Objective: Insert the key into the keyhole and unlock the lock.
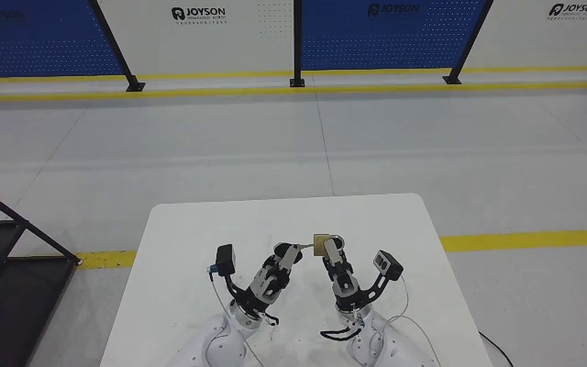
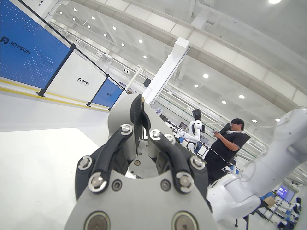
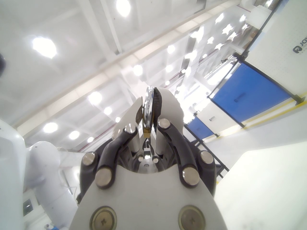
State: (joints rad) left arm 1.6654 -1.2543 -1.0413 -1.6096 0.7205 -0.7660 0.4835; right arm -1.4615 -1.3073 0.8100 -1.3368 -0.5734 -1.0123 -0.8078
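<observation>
Both grippers are raised over the middle of the white table (image 1: 183, 275), tips close together. My right gripper (image 1: 332, 250) (image 3: 150, 96) is shut on a brass padlock (image 1: 321, 242) (image 3: 146, 120), whose shiny shackle stands between the pads. My left gripper (image 1: 291, 250) (image 2: 141, 105) is shut on a thin key (image 1: 304, 245), which points sideways at the padlock's body. The key's tip lies at or right against the lock; I cannot tell whether it is inside the keyhole. In the left wrist view just a sliver of the key (image 2: 143, 99) peeks out at the fingertips.
Nothing else lies on the table. Grey floor with yellow lines surrounds it, and blue and white barrier panels (image 1: 385, 32) stand far behind. A dark frame (image 1: 23, 243) stands off the table's left side.
</observation>
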